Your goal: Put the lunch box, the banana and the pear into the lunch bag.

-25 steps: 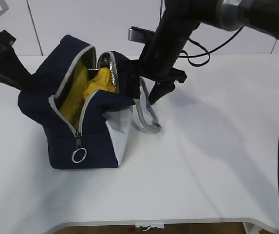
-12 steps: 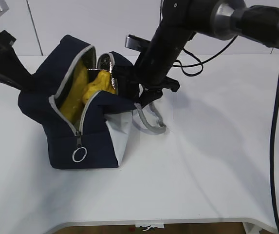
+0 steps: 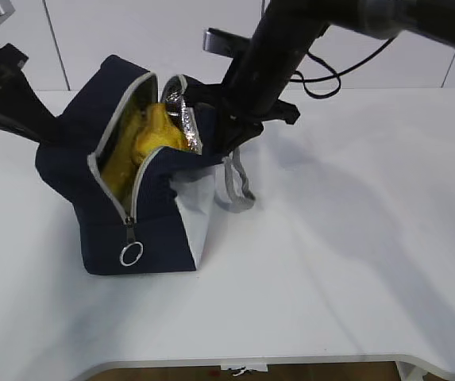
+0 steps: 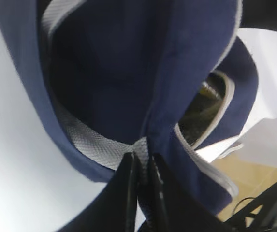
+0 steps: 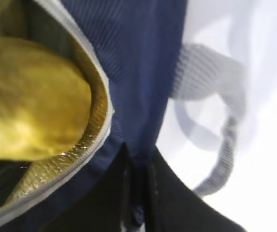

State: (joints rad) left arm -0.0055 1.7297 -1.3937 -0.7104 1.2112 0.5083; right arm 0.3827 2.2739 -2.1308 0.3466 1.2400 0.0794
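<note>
You are not seeing the lunch box in any view, and only yellow bits are showing inside the lunch bag [image 3: 144, 206], so you cannot tell the banana from the pear [image 5: 29, 104] for sure. The bag is sitting on the white table [image 3: 346, 262], unzipped and leaning. Your left end effector [image 4: 140, 166] is reaching in from the left side and pinching the bag's blue cloth by the grey strap. Your right end effector [image 5: 137, 169] is coming down from above and pinching the bag's blue rim tight.
</note>
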